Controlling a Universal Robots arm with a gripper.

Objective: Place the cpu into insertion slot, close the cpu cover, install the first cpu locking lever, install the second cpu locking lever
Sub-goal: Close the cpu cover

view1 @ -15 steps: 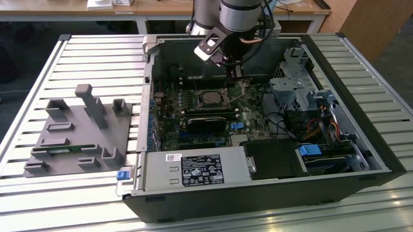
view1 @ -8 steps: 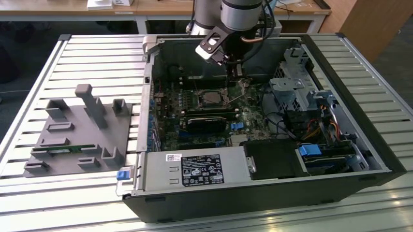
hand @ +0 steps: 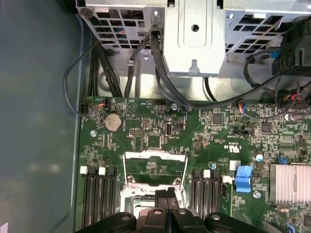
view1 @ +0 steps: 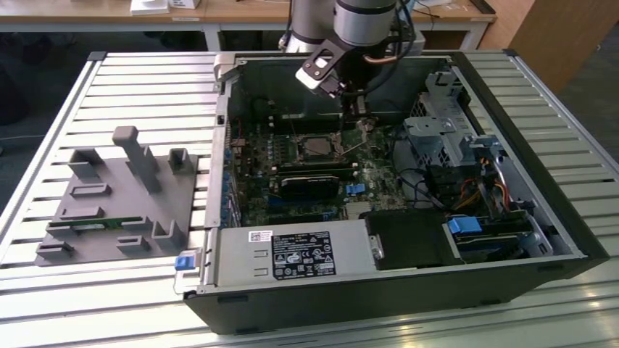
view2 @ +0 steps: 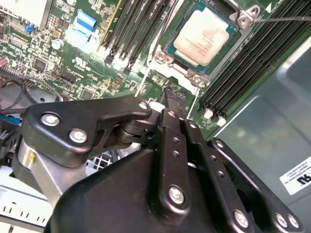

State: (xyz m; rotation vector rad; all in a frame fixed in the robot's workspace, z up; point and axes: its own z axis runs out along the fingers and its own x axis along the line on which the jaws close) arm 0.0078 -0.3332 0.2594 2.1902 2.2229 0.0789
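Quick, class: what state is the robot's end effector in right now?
End effector: closed, holding nothing that shows.

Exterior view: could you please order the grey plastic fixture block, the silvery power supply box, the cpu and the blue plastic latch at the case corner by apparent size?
1. Grey plastic fixture block.
2. Silvery power supply box.
3. Silvery-tan cpu and blue plastic latch look alike; latch is nearer, so unranked.
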